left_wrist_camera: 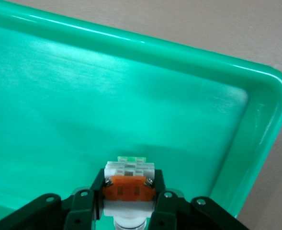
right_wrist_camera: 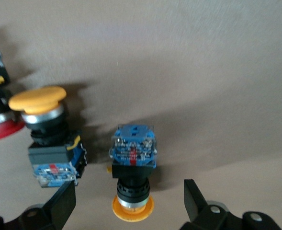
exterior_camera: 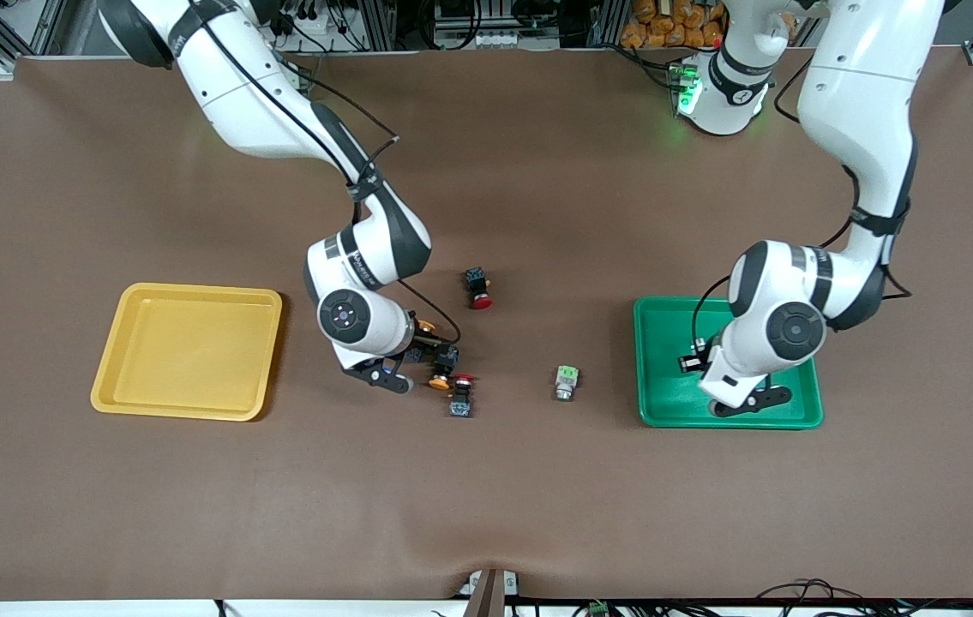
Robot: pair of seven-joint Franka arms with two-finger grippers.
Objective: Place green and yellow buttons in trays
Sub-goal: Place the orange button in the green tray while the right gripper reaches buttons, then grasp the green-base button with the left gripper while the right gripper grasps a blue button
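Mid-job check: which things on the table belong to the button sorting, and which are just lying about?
Job: yellow tray; green tray; yellow-capped button inside the open right gripper; second yellow-capped button beside it; green-block button on the table; orange-block button gripped by the left gripper over the green tray.
Lying about: red-capped button; another red-capped button.

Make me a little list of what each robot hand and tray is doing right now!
left hand: shut on white-grey button, over green tray
right hand: open, straddling a yellow button lying on the table
second yellow button: on table beside it
green button: on table, beside green tray
yellow tray: toward the right arm's end
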